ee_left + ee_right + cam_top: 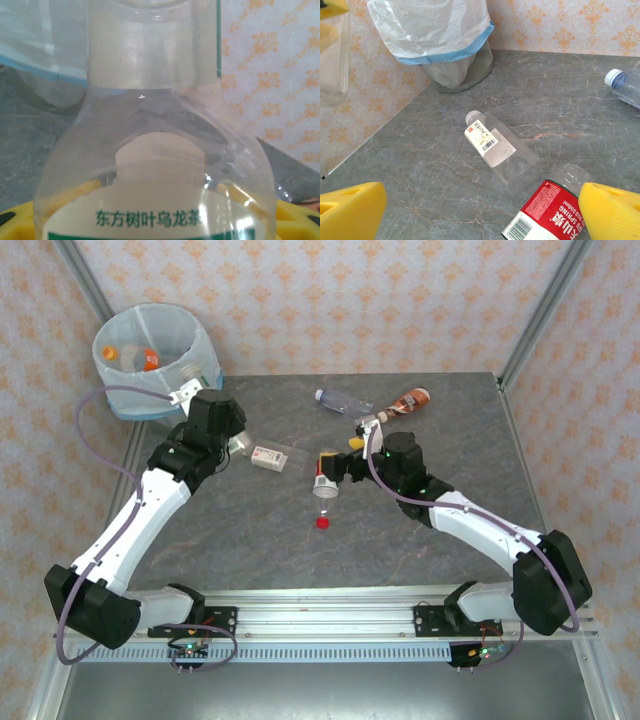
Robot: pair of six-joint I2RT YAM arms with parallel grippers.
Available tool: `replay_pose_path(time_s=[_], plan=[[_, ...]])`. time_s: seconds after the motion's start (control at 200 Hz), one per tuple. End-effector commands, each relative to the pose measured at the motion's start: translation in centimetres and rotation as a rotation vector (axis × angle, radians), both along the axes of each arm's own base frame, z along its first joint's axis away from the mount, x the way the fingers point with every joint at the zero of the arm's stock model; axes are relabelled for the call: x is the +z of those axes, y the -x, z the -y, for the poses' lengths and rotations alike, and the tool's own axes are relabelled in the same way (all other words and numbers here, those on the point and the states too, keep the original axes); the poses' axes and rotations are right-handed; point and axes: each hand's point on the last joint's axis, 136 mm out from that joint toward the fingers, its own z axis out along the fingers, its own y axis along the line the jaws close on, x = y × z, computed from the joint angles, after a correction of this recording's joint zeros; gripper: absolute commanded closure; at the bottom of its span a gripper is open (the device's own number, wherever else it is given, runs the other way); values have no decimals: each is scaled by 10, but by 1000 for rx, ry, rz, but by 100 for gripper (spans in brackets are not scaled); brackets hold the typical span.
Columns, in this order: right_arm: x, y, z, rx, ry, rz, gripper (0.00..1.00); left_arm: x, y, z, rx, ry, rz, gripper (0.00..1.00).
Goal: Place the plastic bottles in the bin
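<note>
Up by the bin (pixel 205 360), the left claw (pixel 160 227) is clenched on a green-label bottle (pixel 160 150). Its long axis runs straight out from the claw, cap end leading, and the bin's blue band (pixel 45 72) sits close at upper left. That arm's nearer. The right claw (pixel 482 220) hangs released over a red-label bottle (pixel 540 212) mid-surface (pixel 560 100).

The bin (pixel 112 380) stands at the table's (pixel 250 550) far left corner. One bottle (pixel 343 400) lies far centre, another bottle (pixel 410 400) right of it. A third bottle (pixel 270 455) and fourth bottle (pixel 325 485) lie mid-table, a cap (pixel 322 523) before them.
</note>
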Motion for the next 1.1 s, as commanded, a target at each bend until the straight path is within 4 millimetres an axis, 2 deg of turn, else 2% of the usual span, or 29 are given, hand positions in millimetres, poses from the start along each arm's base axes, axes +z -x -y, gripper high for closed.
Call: replay_pose_path(time_s=[0.0,0.165,0.465,0.746,0.961,1.096], plan=[[14,-5,3,-32,-17,79,1,29,-19,-6,26,2,84,100],[7,-8,10,-74,-2,76,1,48,-34,-7,29,-36,105,100],[6,-10,15,-101,15,85,1,87,-57,-26,92,-143,201,100],[2,-10,20,-123,35,80,1,123,-92,-37,46,-192,269,100],[2,-8,27,-142,54,88,1,130,-124,-49,-12,-233,214,100],[1,-7,30,-153,58,90,1,134,-134,-68,40,-279,194,100]])
